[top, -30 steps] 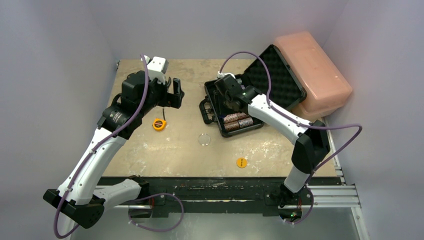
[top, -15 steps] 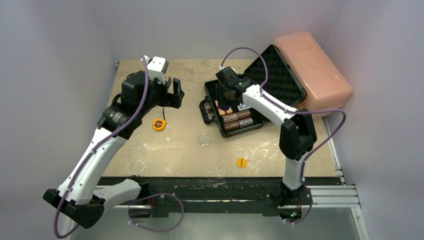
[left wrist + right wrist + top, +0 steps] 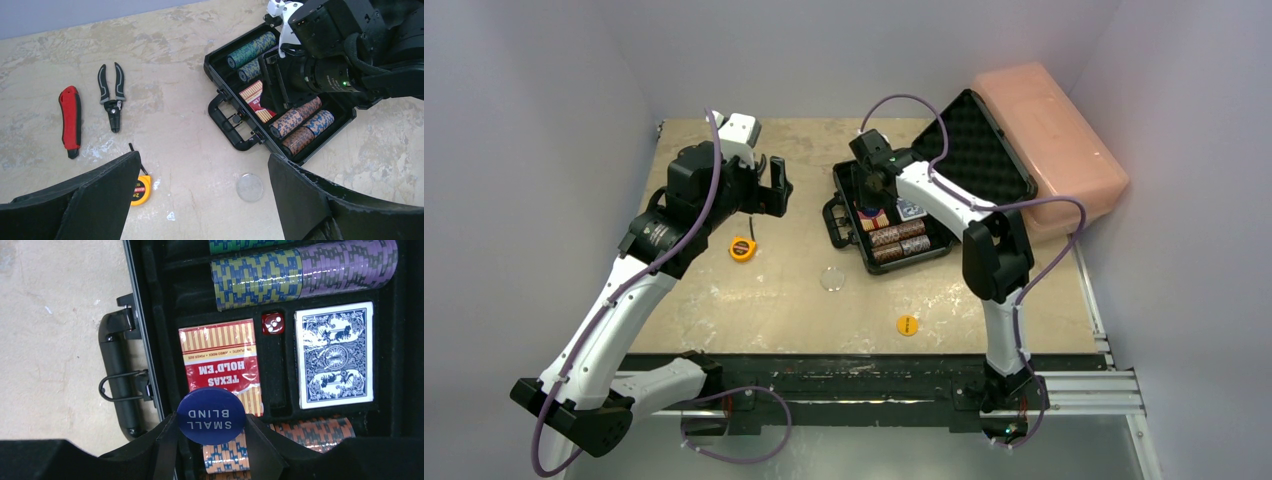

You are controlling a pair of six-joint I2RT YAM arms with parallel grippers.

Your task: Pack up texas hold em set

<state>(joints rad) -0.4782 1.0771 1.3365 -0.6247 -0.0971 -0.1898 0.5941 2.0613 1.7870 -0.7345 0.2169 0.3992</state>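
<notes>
Open black briefcase (image 3: 984, 150) held chip stacks (image 3: 300, 270), red deck (image 3: 220, 357), blue deck (image 3: 334, 355), red die (image 3: 273, 323). Over red deck, right gripper (image 3: 210, 421) pinched blue SMALL BLIND button (image 3: 211, 412). Outside lay clear button (image 3: 832, 279), orange button (image 3: 907, 325), apart.

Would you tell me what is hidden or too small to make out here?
Top view: the right arm hides part of the briefcase; the print on the orange button is too small.
Left wrist view: the tape measure is partly behind a finger of the left gripper.
Right wrist view: the right gripper, holding the Small Blind button, covers one end of the orange chip stack.
</notes>
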